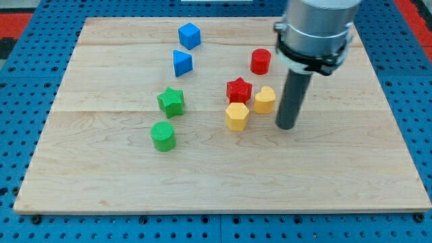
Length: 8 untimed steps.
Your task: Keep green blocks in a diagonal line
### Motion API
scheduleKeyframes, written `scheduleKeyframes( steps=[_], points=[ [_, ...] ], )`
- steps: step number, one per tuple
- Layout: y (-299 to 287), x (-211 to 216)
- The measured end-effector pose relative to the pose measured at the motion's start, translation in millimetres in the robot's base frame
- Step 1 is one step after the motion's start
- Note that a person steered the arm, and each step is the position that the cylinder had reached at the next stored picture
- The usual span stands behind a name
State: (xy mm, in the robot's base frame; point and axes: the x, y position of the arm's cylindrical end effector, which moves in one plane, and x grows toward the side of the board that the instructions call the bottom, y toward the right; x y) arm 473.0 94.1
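Wooden board [101, 189] lies on a blue pegboard [27, 20]. The arm ends in a plain rod with no jaws to spread or press together; my tip [286, 126] rests on the board, touching no block. Just to the view's left of my tip: yellow heart-like block [264, 100], yellow hexagon [237, 116], red star [239, 89]. Red cylinder [260, 61] sits up-left. Well to the left: green star [171, 102] with green cylinder [163, 136] diagonally below it. Farther up-left: blue triangular block [182, 63], blue cube [190, 36].
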Motion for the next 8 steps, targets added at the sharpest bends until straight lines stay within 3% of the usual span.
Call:
scheduleKeyframes(
  steps=[1,3,4,5,6,7,8],
  points=[
    [-39,-2],
    [-28,46],
    [-80,85],
    [-153,92],
    [-184,61],
    [-181,65],
    [-157,42]
  ],
)
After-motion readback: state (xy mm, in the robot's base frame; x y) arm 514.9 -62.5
